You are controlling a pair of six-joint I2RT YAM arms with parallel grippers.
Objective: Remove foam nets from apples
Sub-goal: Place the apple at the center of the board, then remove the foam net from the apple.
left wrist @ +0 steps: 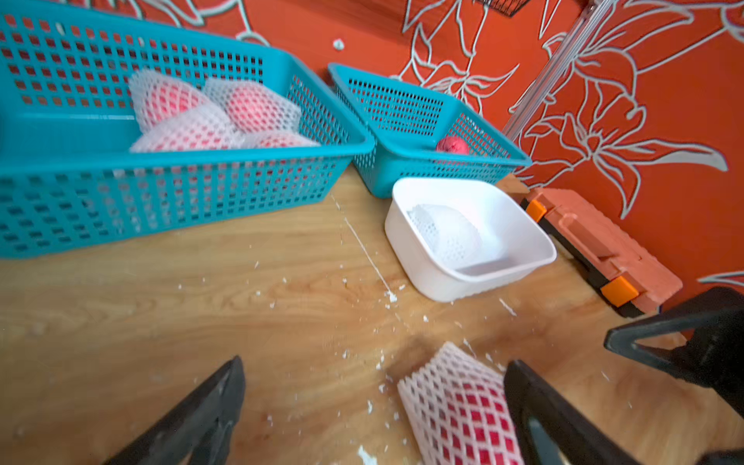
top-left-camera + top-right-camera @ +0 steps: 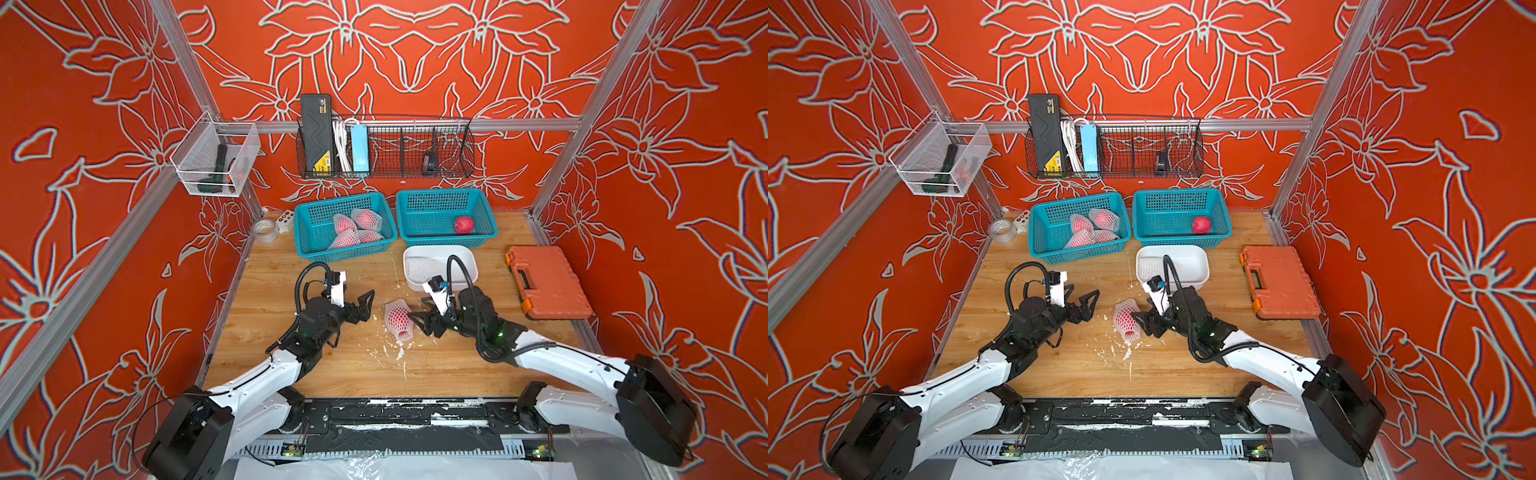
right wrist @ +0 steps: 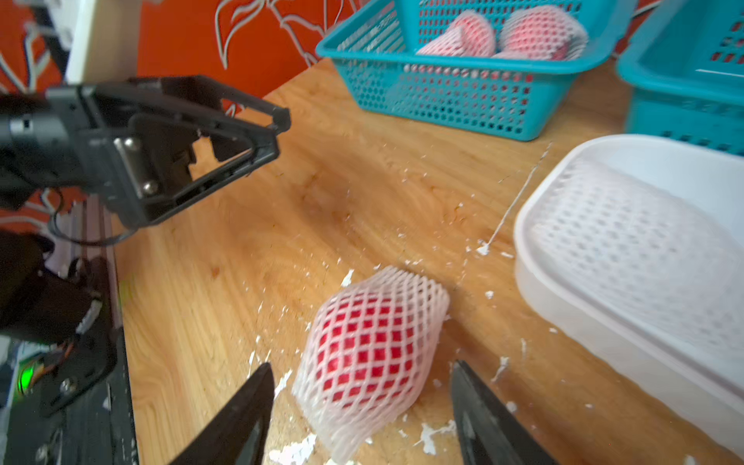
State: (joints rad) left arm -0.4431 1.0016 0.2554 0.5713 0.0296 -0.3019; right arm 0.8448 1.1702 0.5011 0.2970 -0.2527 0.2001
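One netted apple (image 2: 398,320) lies in the middle of the wooden table (image 2: 270,299), between the two grippers. Its foam net (image 3: 418,294) is a tube whose long axis runs roughly from the far side toward the robot, a little slanted. At the near mouth a bit of red skin is seen uncovered in both top views. This axis is crossed by the line that joins the two grippers, so neither mouth of the sleeve is faced by a gripper.

The right gripper (image 2: 417,311) is the nearer one. Its jaws are parted and empty, and in the right wrist view they are seen on the two sides of the fruit, with a small gap on each side; no contact can be made out. The left gripper (image 2: 368,305) is spread wide, nothing is held in it, and it is clearly apart from the net on the other side.

It is judged that the fruit should be clamped across its middle by the right arm, so that a free end of the net can be pulled along the axis by the left arm.

Four more wrapped apples (image 2: 357,226) are found in the left teal basket (image 2: 316,249), one bare apple (image 2: 464,225) in the right teal basket (image 2: 436,203), and an emptied net (image 2: 417,268) in the white tray (image 2: 436,248).
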